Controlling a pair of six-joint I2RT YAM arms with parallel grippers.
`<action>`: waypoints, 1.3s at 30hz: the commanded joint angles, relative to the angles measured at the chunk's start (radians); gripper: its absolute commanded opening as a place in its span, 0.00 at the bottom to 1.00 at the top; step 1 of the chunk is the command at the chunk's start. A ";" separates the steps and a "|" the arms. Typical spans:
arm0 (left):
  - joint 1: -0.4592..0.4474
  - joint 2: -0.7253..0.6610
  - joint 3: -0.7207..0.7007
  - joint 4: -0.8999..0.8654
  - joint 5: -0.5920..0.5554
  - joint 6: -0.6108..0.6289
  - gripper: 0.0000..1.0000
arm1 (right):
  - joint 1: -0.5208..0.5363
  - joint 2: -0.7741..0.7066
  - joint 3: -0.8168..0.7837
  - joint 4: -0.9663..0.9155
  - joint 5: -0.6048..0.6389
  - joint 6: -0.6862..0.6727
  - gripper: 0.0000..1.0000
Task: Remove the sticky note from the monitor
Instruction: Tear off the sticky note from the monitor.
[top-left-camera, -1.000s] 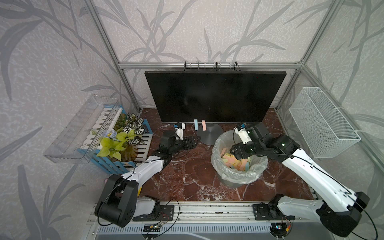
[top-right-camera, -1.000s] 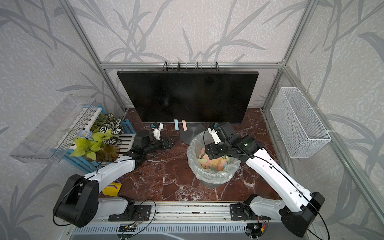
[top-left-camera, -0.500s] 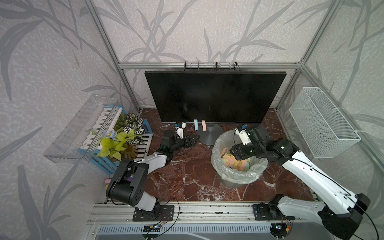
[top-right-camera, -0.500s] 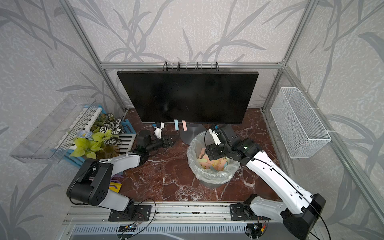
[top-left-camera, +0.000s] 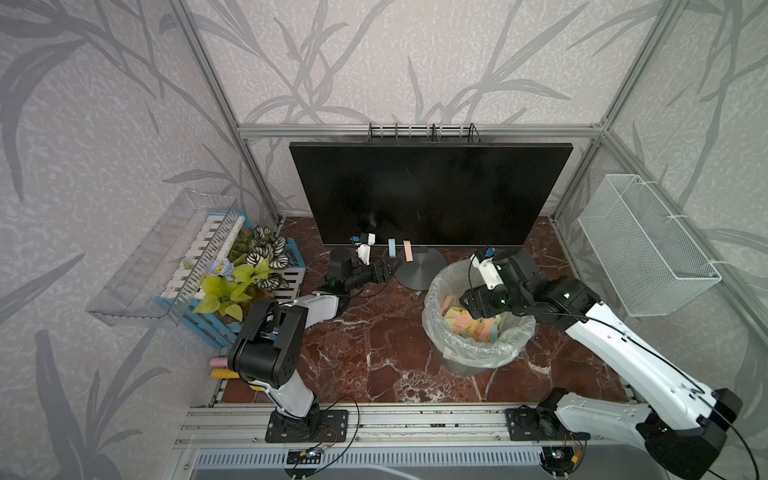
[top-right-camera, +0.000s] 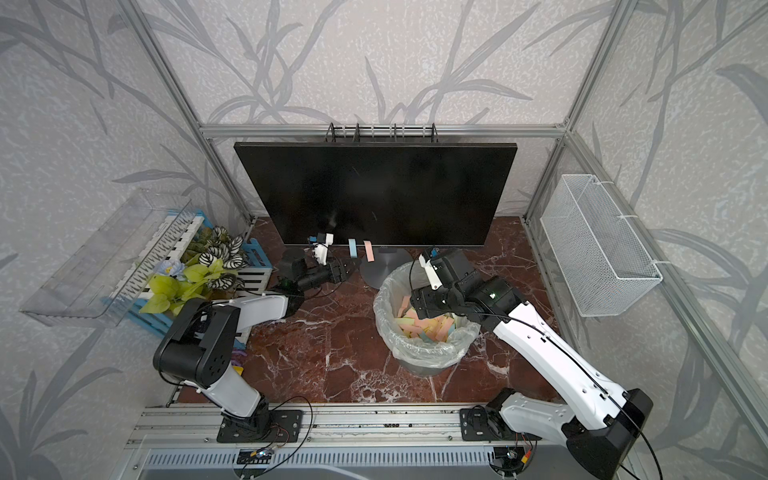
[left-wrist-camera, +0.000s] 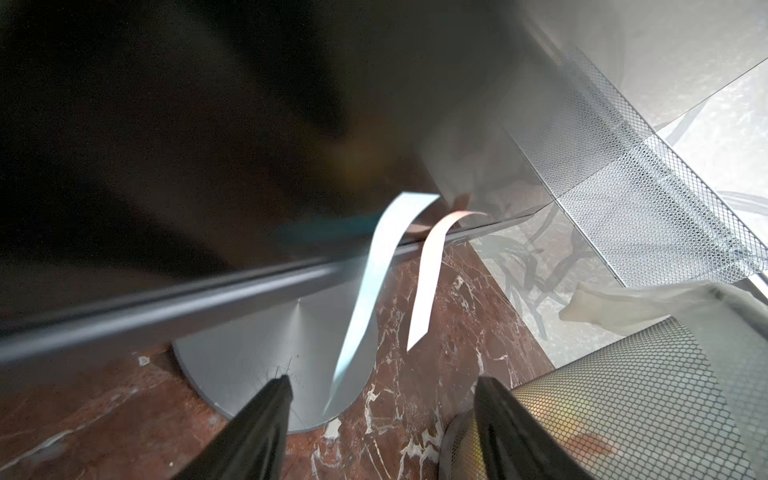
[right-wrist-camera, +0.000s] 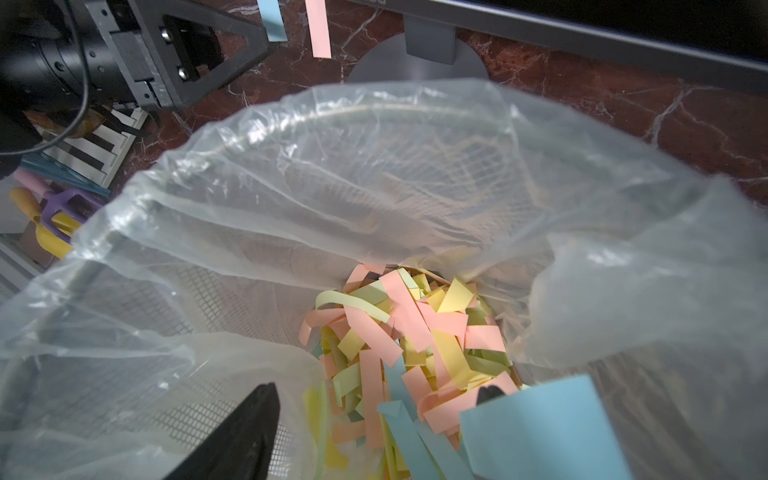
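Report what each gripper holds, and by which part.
Left gripper: nothing; its open jaws flank the free end of the hanging blue strip. Right gripper: nothing clamped; a blue note clings to one finger.

Gloss, metal, stone and paper
The monitor (top-left-camera: 428, 195) has a glossy black screen and a base (left-wrist-camera: 249, 353) of brushed grey metal; the desk (top-left-camera: 374, 345) looks like polished red-brown marble; the bin (left-wrist-camera: 623, 395) is metal mesh lined with a crinkled clear plastic bag (right-wrist-camera: 374, 174) holding matt paper strips (right-wrist-camera: 403, 316).
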 joint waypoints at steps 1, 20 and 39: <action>0.008 0.021 0.032 0.032 0.037 -0.001 0.66 | -0.005 0.006 0.033 0.007 0.017 0.007 0.79; 0.014 -0.002 0.016 0.036 0.065 -0.023 0.00 | -0.005 0.003 0.042 -0.009 0.031 0.004 0.79; -0.159 -0.551 -0.043 -0.397 -0.064 -0.041 0.00 | -0.038 -0.001 0.091 0.012 0.069 -0.009 0.80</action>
